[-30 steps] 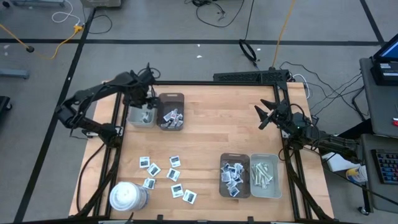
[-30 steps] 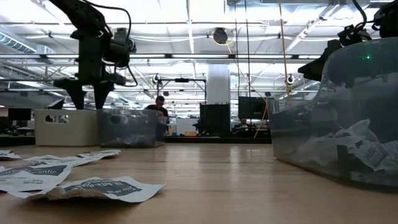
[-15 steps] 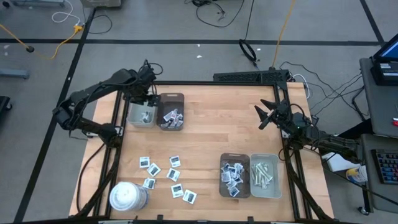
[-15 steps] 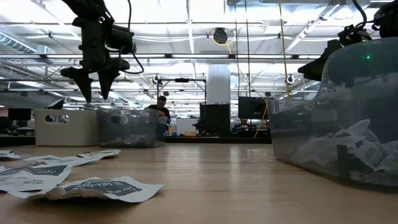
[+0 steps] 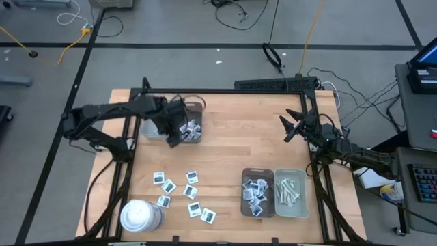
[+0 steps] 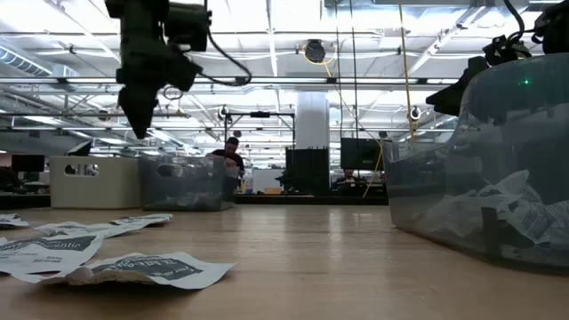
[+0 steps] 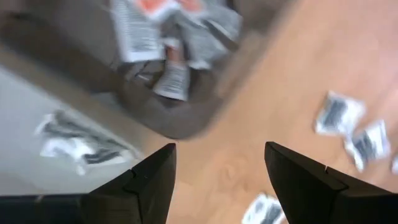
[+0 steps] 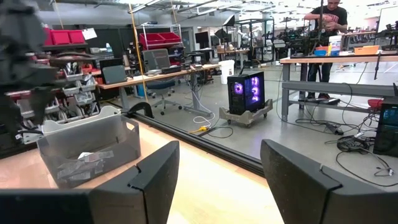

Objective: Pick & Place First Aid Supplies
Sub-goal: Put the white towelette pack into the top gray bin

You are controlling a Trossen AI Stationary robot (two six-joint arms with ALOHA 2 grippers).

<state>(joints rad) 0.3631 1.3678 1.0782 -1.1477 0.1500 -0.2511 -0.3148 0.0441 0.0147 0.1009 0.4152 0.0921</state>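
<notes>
Hovering left gripper (image 5: 175, 134): jaws wide, nothing held, above the front edge of the dark bin (image 5: 189, 124), which holds packets.
Pale bin (image 5: 151, 128): just left of it, partly under the arm.
Loose packets (image 5: 183, 194): scattered on the table (image 5: 232, 143) beside the white cylinder (image 5: 140, 215).
Front bins (image 5: 273, 192): packets and strips inside.
Right gripper (image 5: 289, 128): jaws wide, empty, near the table's right edge.

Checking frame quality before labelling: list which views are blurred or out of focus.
Left wrist view: motion-smeared, the dark tray and packets soft. Low view: the near packet and bin wall are out of focus. High and right wrist views: sharp.
</notes>
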